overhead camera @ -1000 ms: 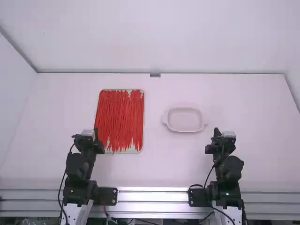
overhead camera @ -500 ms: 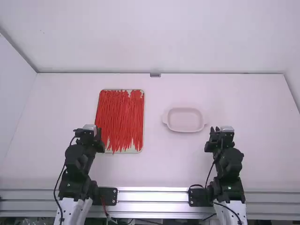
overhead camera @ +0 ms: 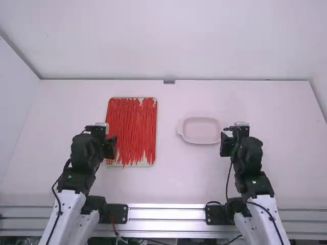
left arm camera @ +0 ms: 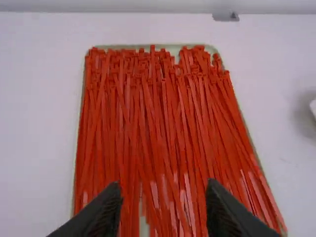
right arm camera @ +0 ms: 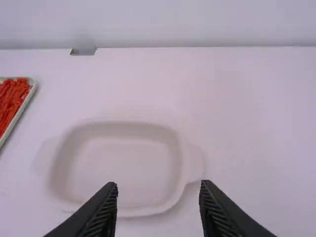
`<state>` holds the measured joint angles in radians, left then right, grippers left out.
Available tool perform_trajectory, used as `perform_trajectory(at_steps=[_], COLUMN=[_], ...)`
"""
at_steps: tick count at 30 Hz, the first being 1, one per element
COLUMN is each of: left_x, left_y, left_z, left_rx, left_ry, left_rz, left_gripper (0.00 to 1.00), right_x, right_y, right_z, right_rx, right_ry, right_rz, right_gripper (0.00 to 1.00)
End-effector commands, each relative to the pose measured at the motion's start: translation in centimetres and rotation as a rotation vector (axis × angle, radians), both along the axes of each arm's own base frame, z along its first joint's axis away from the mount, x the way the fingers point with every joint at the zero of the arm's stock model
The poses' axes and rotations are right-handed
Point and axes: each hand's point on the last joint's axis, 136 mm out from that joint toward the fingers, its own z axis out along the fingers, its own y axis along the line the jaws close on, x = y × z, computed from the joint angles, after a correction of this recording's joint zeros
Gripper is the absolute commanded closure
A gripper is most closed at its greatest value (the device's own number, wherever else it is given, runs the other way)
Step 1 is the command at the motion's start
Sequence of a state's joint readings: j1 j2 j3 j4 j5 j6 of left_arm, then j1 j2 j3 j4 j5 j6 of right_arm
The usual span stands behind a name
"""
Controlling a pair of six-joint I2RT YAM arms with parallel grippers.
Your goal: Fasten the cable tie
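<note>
A thick pile of red cable ties lies lengthwise on a pale flat tray left of the table's middle. My left gripper hovers over the near end of the pile, open, with nothing between its fingers. Right of the middle stands a white dish with two small handles, nothing in it. My right gripper is at the dish's near right corner, open and holding nothing.
A small grey tab sits at the table's far edge, against the white back wall. White side walls close in the table on the left and right. Bare table lies around the tray and dish.
Both arms have moved slightly forward from their folded poses near the front rail. The left gripper now stands over the ties' near end, the right at the dish.
</note>
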<state>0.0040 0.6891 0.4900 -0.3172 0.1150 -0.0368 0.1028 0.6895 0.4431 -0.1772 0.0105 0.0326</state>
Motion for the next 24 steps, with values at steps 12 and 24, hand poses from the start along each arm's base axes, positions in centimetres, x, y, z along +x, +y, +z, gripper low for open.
perform_trajectory(at_steps=[12, 24], left_x=[3.5, 6.0], left_y=[-0.3, -0.7], left_z=[1.2, -0.3], left_rx=[-0.086, -0.128], left_ry=[0.274, 0.473], left_rz=[0.032, 0.034], left_gripper=[0.28, 0.10], right_x=[4.5, 7.4], right_y=[3.6, 5.7], right_z=[1.3, -0.6], right_rx=[0.016, -0.003], right_ry=[0.205, 0.360], right_rz=[0.055, 0.075], right_gripper=[0.28, 0.10])
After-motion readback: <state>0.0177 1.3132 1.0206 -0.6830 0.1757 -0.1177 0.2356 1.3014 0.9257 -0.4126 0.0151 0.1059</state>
